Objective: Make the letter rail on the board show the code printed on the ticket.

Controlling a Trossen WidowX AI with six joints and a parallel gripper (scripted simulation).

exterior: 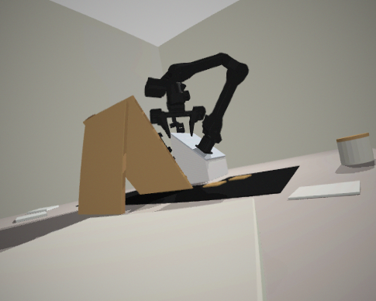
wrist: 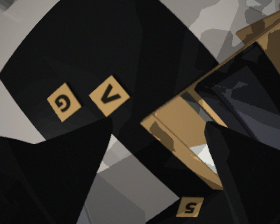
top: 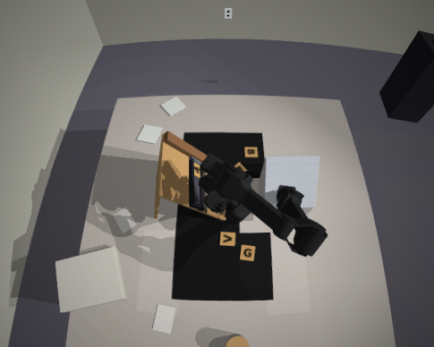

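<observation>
The wooden board [top: 173,176] [exterior: 152,160] stands tilted, with a dark letter rail [top: 196,192] [wrist: 251,112] across its face. A 4 tile [top: 197,169] sits in the rail toward the end near the brown strip. My gripper [top: 210,183] [exterior: 181,135] [wrist: 158,125] is open and empty, above the lower front of the board. A V tile [top: 227,239] [wrist: 109,96] and a G tile [top: 247,253] [wrist: 64,102] lie flat on black mat. A 5 tile [top: 241,167] [wrist: 190,207] is partly hidden by the arm in the top view. A B tile [top: 251,152] lies beyond it. No ticket code is readable.
Black mat [top: 200,282] [exterior: 274,182] extends beside the board. The arm rises from a pale block [top: 294,167] [exterior: 191,163]. A white box [top: 90,279] [exterior: 143,252], a white card [top: 164,318] [exterior: 325,190] and a round jar [top: 237,342] [exterior: 355,151] stand farther out.
</observation>
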